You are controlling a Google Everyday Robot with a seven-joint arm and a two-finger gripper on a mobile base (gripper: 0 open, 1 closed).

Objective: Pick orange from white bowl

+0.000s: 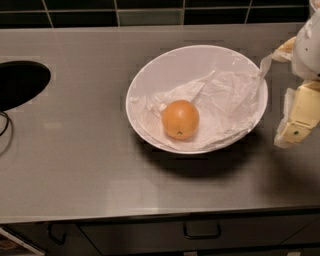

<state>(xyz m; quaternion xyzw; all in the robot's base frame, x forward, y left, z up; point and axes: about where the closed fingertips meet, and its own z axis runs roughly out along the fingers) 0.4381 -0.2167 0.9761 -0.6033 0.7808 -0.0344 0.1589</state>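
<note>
The orange (pixel 180 119) lies inside the white bowl (pixel 150 75), left of its centre, on crumpled white paper (pixel 225 97) that lines the bowl; its small green stem mark faces the camera. The bowl stands in the middle of a grey steel counter. My gripper (pixel 281 95) hangs at the right edge of the view, just beside the bowl's right rim and above the counter. Its two cream fingers (pixel 300 115) stand apart, one near the far rim and one near the near rim, with nothing between them. It is well to the right of the orange and does not touch it.
A dark round opening (pixel 20 82) is cut into the counter (pixel 75 150) at the far left, with a black cable beside it. Dark tiles (pixel 150 12) line the wall behind. A drawer with a black handle (pixel 202 231) runs below the counter's front edge.
</note>
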